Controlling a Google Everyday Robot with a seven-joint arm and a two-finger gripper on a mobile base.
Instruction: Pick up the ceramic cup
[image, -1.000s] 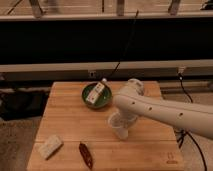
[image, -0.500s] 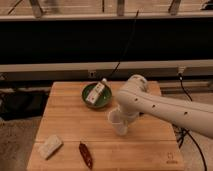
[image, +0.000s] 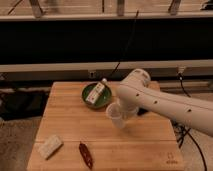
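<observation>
The ceramic cup (image: 116, 117) is small, plain and white, and sits near the middle of the wooden table (image: 70, 120), just right of and in front of the dark green bowl (image: 88, 102). My gripper (image: 122, 111) is at the end of the white arm (image: 160, 104), which reaches in from the right. It is right at the cup's rim and closed on it. The arm's bulky wrist hides most of the fingers. The cup looks slightly raised off the tabletop.
The green bowl holds a white and green packet (image: 95, 93). A red chili pepper (image: 86, 155) and a pale sponge-like block (image: 50, 146) lie near the front left edge. A black cable (image: 125, 45) hangs behind the table, under a metal rail.
The cup and the arm's wrist have moved together, a little up and to the left towards the bowl. The other objects have not moved.
</observation>
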